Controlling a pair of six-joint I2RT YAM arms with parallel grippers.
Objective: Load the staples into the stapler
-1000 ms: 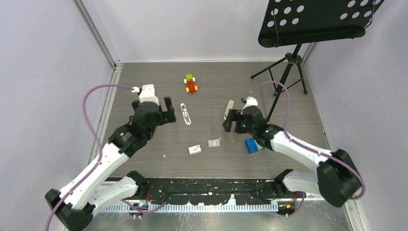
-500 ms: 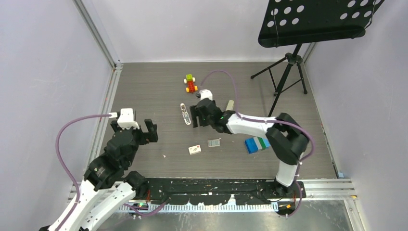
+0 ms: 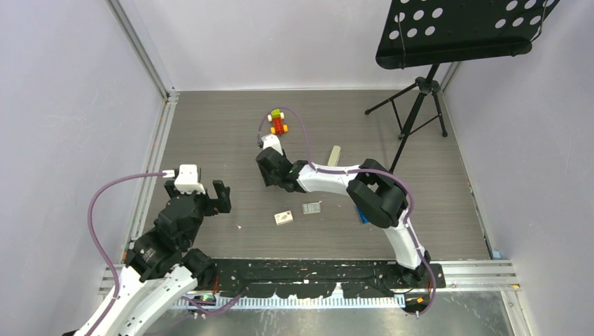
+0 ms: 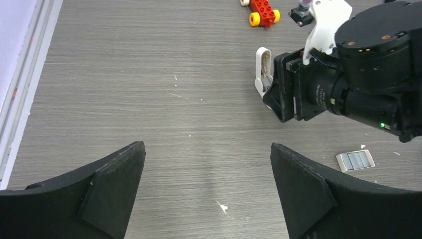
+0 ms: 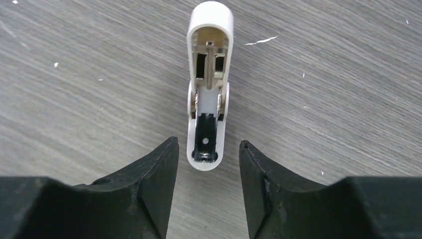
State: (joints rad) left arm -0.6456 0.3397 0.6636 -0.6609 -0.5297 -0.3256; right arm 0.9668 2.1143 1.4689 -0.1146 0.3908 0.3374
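two fingers of my right end effector (image 5: pixel 206 145) stand spread, straddling the near end of the opened stapler (image 5: pixel 209 84), flat on the tabletop (image 5: pixel 74 74). should centre, descend squarely, pinch gently. staples (image 3: pixel 311 208) lie apart, nearer my base.

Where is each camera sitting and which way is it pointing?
Top external: high behind the near edge, looking down on the table; left gripper, right gripper, both arms.
Left wrist: low over the table, facing the right gripper; own fingers.
Right wrist: looking down on the opened stapler; own fingers.
Shared: both wrists see the stapler.
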